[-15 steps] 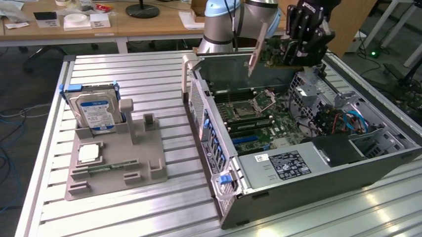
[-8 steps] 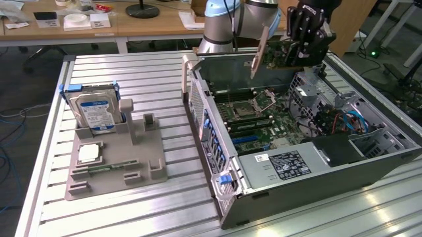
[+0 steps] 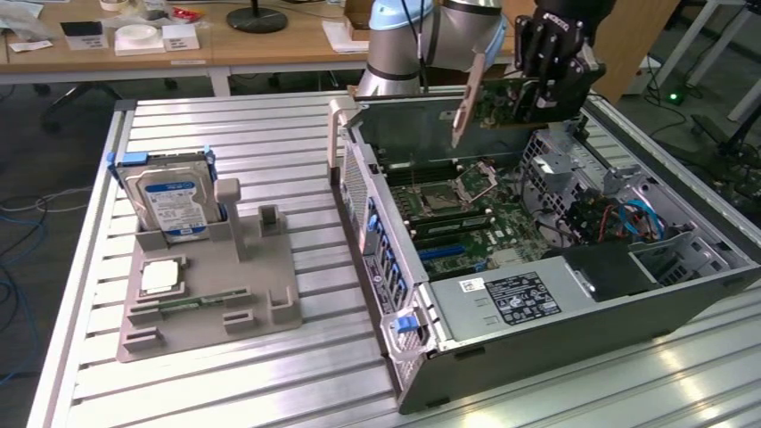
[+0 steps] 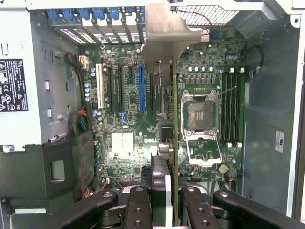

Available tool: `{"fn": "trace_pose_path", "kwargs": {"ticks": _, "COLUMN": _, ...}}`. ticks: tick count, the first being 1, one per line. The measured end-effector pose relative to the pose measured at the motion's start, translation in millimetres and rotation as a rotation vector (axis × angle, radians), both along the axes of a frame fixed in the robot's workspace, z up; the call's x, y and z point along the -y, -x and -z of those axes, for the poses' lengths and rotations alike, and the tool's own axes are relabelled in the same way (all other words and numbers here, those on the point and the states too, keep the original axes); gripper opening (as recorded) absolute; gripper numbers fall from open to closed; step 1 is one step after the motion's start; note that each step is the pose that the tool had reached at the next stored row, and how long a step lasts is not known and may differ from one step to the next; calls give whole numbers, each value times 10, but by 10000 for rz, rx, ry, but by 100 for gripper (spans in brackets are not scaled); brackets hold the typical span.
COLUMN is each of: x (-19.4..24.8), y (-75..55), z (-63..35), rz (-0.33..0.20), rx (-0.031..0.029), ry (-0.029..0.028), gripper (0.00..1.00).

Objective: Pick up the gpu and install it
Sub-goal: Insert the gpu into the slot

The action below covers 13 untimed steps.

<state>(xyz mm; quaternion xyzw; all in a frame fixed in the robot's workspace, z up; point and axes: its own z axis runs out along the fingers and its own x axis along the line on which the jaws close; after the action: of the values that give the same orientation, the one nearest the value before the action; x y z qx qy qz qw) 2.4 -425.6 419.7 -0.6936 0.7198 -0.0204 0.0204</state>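
Observation:
The gpu (image 3: 505, 100) hangs above the far end of the open computer case (image 3: 393, 294), with my gripper (image 3: 544, 98) shut on it. Its green board stands on edge and its silver end bracket (image 3: 468, 98) points down toward the case's rear wall. In the wrist view the gpu (image 4: 175, 138) appears edge-on between my two black fingers (image 4: 138, 210), with the bracket (image 4: 167, 38) over the rear slot openings. Below it lies the motherboard (image 4: 126, 143) with its blue expansion slot (image 4: 141, 88) and an open CPU socket (image 4: 200, 117). The card is clear of the board.
A grey fixture tray (image 3: 208, 294) at the exterior view's left holds a silver hard drive (image 3: 173, 201), a CPU (image 3: 160, 276) and a memory stick (image 3: 202, 301). The power supply (image 3: 518, 299) fills the case's near end. Drive cages and blue cables (image 3: 630, 218) sit on its right.

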Motion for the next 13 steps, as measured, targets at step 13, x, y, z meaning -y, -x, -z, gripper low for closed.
{"fn": "trace_pose_path", "kwargs": {"ticks": 13, "x": -3, "y": 21, "z": 133, "rz": 7, "rx": 14, "ry": 0, "gripper": 28}}
